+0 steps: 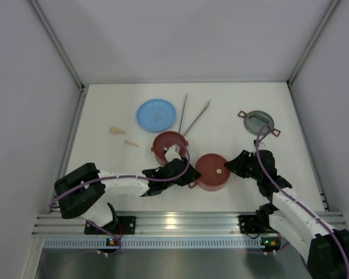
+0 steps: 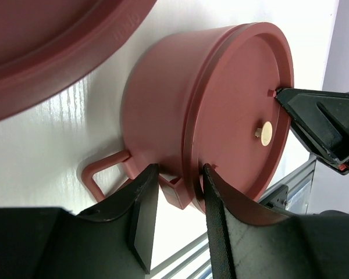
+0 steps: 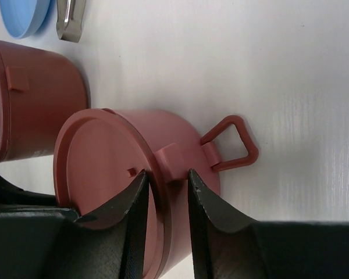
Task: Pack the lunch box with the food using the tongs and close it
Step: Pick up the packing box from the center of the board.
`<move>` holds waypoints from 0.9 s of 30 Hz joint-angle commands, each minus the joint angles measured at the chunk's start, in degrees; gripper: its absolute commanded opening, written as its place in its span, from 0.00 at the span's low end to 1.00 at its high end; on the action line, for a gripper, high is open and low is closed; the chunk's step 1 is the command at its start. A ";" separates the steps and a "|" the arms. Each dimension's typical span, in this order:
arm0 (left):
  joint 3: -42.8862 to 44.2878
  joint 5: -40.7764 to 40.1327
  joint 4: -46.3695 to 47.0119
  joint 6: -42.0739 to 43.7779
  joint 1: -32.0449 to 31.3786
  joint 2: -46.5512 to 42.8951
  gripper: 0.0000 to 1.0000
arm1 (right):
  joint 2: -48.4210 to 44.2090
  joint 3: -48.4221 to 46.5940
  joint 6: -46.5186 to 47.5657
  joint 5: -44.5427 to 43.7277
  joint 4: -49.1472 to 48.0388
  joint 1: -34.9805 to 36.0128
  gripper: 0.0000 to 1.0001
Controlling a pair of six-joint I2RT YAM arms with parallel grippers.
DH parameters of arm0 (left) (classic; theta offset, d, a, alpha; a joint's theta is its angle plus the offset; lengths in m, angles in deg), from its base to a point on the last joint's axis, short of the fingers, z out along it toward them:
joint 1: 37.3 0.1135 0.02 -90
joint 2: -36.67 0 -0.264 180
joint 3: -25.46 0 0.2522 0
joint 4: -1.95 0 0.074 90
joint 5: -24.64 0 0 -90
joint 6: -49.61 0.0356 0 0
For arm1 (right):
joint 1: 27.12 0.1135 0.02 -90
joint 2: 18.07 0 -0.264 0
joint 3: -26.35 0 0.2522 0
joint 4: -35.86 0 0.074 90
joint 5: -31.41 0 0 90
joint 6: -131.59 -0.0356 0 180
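Lunch box bowl (image 1: 211, 165), lidded, is sitting near-centre on the tabletop (image 1: 232, 104), directly between both hands — left hand (image 2: 180, 174) is clamping its left rim tab; right hand (image 3: 167, 176) is straddling the right rim, grip undeterminable.

Red bowls (image 1: 213, 171) apparently lidded, tongs (image 1: 195, 119) beyond

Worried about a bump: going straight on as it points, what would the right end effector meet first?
The lidded bowl: its rim sits between the fingers of the right end effector, so contact looks near immediate.
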 commanded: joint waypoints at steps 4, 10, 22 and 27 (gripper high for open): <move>-0.97 0.18 -3.86 -0.48 -0.67 -3.40 0.37 | -2.30 0.84 0.93 -0.08 7.10 0.13 0.08; -0.88 -0.69 -4.74 -0.74 -0.67 -5.07 0.34 | -5.20 0.31 0.84 0.79 9.64 0.13 0.06; 1.32 -1.22 -8.43 0.66 -0.67 -6.57 0.31 | -11.00 -2.76 1.19 1.50 16.41 0.22 0.05; 2.11 -0.87 -9.31 1.01 -0.67 -5.42 0.31 | -10.83 -4.17 2.07 0.80 18.35 0.14 0.06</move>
